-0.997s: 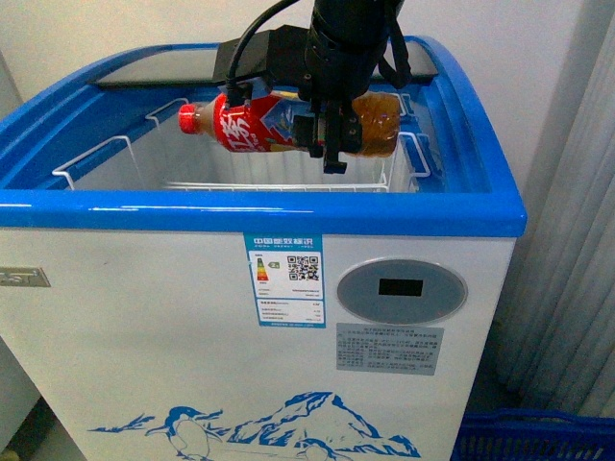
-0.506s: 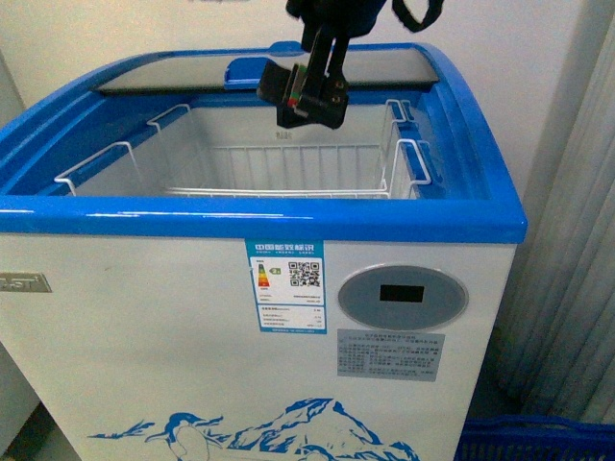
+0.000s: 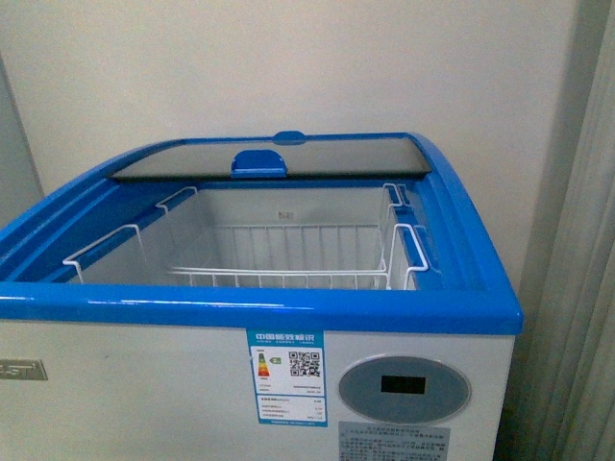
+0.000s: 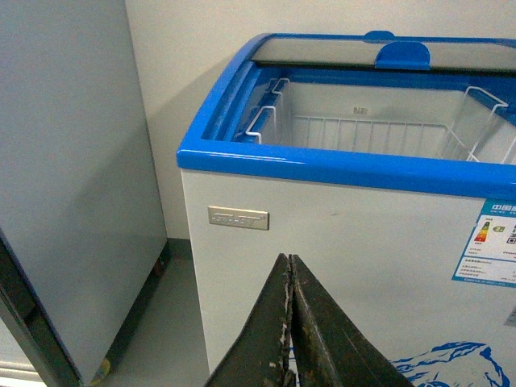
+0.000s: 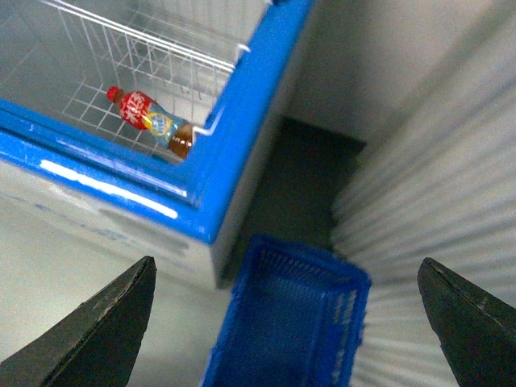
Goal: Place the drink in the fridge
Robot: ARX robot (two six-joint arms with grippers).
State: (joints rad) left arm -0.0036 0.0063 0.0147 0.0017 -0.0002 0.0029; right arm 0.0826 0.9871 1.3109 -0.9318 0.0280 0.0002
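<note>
Your drink (image 5: pixel 157 122), a red-capped bottle with a red label, lies on its side on the floor of the white wire basket (image 5: pixel 133 68) inside the fridge (image 3: pixel 288 307), close to the blue rim's corner, with the glass lid (image 3: pixel 269 158) slid to the far end. Your right gripper (image 5: pixel 286 322) hangs beside the fridge with its fingers spread wide and empty, above a blue crate (image 5: pixel 286 322) on the floor. Your left gripper (image 4: pixel 290 322) has its fingers pressed together, low before the fridge's white front, near a grey cabinet (image 4: pixel 72 177).
</note>
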